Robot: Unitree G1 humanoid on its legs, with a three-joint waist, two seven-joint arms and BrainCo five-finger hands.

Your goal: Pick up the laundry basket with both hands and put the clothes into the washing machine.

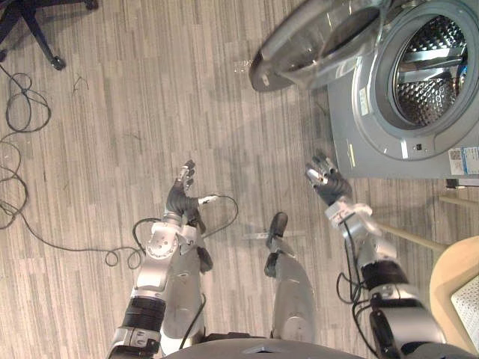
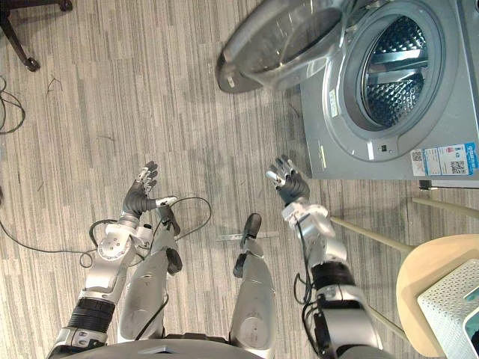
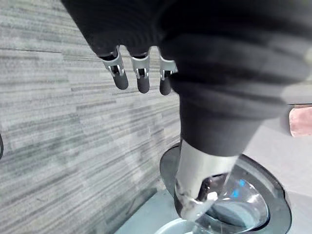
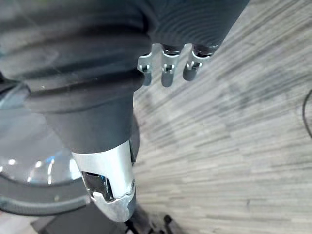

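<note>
The grey washing machine (image 1: 359, 127) stands at the upper right, its steel drum (image 1: 430, 63) showing nothing inside. Its round glass door (image 1: 318, 41) swings out to the left over the floor. A white perforated laundry basket (image 2: 451, 305) sits at the lower right edge on a round wooden stool (image 2: 419, 288); its contents are hidden. My left hand (image 1: 182, 191) hangs open above the bare wood floor, with straight fingers (image 3: 141, 80) holding nothing. My right hand (image 1: 328, 182) is open too, fingers (image 4: 168, 68) straight, just short of the machine's lower left corner.
An office chair's black wheeled base (image 1: 37, 22) stands at the top left. Loose black cables (image 1: 15, 112) trail over the floor along the left edge. The stool's wooden legs (image 2: 367, 232) reach toward my right arm. The open door overhangs the floor ahead.
</note>
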